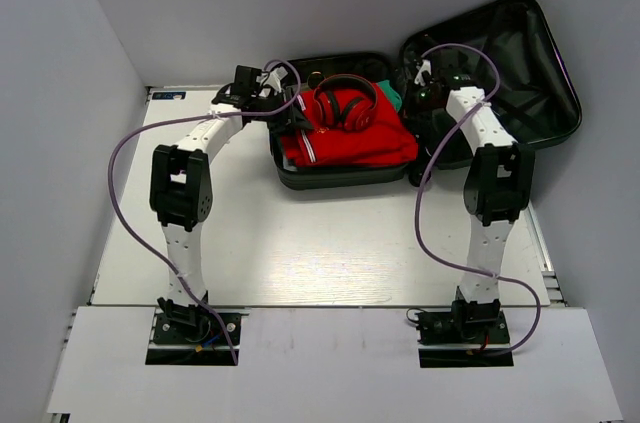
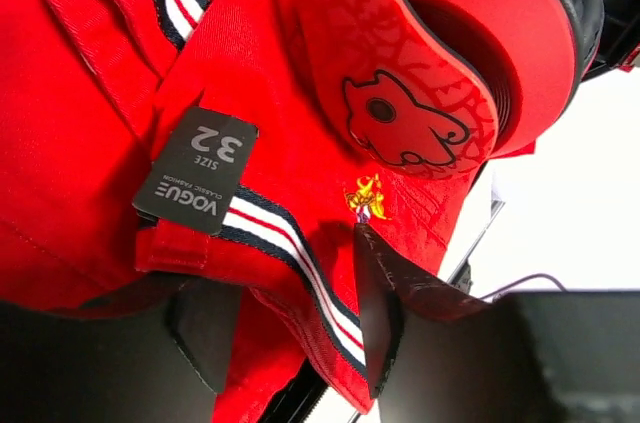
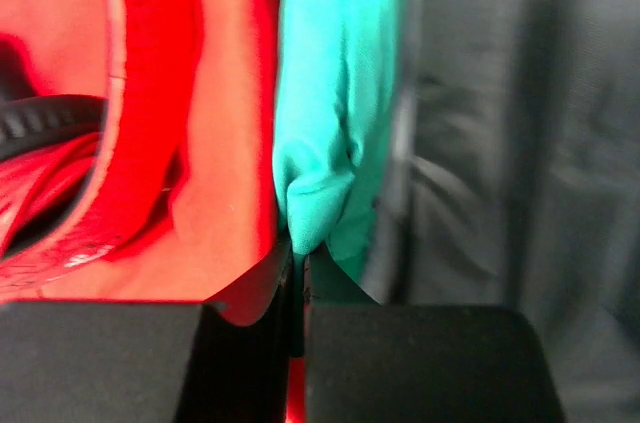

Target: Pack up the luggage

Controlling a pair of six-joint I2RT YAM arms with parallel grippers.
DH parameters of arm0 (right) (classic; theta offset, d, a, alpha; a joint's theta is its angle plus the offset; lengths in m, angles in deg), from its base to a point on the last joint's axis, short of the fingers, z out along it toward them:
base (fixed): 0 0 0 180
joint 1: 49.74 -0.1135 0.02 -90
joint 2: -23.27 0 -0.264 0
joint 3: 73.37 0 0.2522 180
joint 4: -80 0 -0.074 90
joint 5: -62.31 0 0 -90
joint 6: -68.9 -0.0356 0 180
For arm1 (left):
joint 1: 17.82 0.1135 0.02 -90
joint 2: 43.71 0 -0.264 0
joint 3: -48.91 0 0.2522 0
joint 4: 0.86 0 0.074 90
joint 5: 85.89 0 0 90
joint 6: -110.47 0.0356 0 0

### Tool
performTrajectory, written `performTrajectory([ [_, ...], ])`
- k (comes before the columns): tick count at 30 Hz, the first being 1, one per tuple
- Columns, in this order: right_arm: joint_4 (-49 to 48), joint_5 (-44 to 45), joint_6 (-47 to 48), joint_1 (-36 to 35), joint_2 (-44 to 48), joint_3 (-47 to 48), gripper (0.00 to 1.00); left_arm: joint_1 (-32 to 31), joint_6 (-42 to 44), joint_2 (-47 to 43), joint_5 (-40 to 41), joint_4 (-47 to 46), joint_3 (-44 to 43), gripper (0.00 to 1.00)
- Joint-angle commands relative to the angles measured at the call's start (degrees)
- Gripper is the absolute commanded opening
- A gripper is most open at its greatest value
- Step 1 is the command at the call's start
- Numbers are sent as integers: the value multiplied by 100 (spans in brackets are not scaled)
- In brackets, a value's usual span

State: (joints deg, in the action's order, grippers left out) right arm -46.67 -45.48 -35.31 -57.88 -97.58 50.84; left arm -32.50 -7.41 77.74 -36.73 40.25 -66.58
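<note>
**Top view.** The luggage [image 1: 530, 63] lies open at the 12 o'clock end of the surface [image 1: 320, 243]. Its base sits at centre and its lid is propped up toward 2 o'clock. A red garment [image 1: 340, 148] fills the base, red headphones [image 1: 345, 103] rest on it, and a teal cloth [image 1: 393, 98] is tucked at the base's 3 o'clock edge. The left arm rises from its mount and bends at the elbow toward 2 o'clock, placing the left tool [image 1: 288, 108] over the base's 9 o'clock edge. The right arm rises toward 12 o'clock and bends at the elbow toward 10 o'clock, with the right tool [image 1: 428, 83] over the hinge area.

**Left wrist view.** The left tool [image 2: 285, 273] has its jaws part-way apart, and a striped fold of the red garment [image 2: 80, 93] lies between them. Whether they pinch it cannot be told. A black size tag [image 2: 195, 171] sits at 9 o'clock of the frame and a headphone cup [image 2: 450, 63] at 1 o'clock.

**Right wrist view.** The right tool [image 3: 298, 258] is fully closed. The lower fold of the teal cloth [image 3: 335, 93] meets its tips, but a grip cannot be confirmed. The luggage lining [image 3: 520, 143] lies at 3 o'clock.
</note>
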Motion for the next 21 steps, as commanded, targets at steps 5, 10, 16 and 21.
performTrajectory([
  [5,-363,-1273,42,-670,-709,264,0,-88,125,28,347,156,75,50],
  [10,93,-834,-186,-627,-1571,880,0,26,-86,72,586,-54,127,46],
  [16,446,-25,-46,-592,-1652,970,2,202,-17,-24,726,-29,22,52],
  [21,472,319,234,-557,-661,750,56,246,273,-393,850,112,-162,72],
])
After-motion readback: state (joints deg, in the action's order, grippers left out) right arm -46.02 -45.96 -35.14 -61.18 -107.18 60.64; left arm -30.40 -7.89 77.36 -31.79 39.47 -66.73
